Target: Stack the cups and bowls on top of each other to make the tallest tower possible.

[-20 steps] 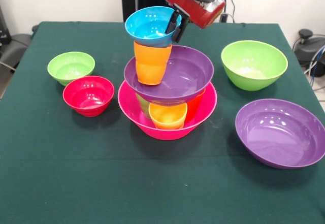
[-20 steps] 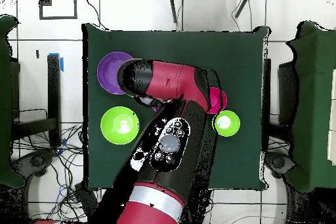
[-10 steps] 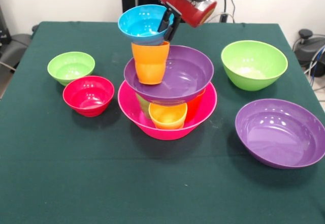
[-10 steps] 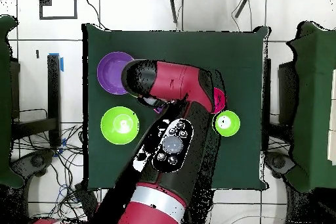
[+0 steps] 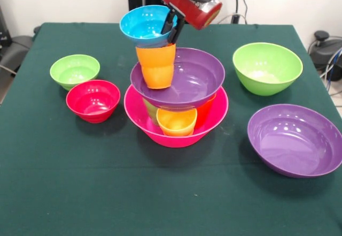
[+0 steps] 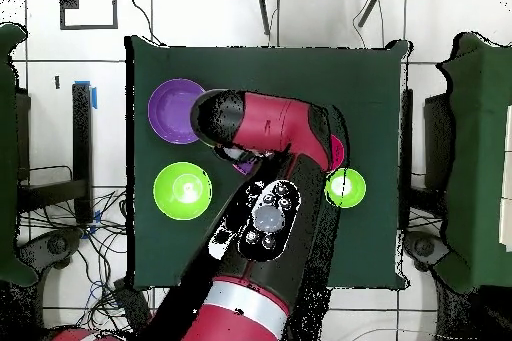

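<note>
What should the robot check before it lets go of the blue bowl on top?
1. Pincer grips the blue bowl by its rim: ok.
2. Blue bowl centred over the orange cup: not ok, it sits off to the picture's left.
3. Blue bowl level: not ok, it tilts.
4. Orange cup upright in the purple bowl: ok.
5. Purple bowl resting on cups inside the hot-pink bowl: ok.
6. Blue bowl's bottom touching the cup: cannot tell.
</note>
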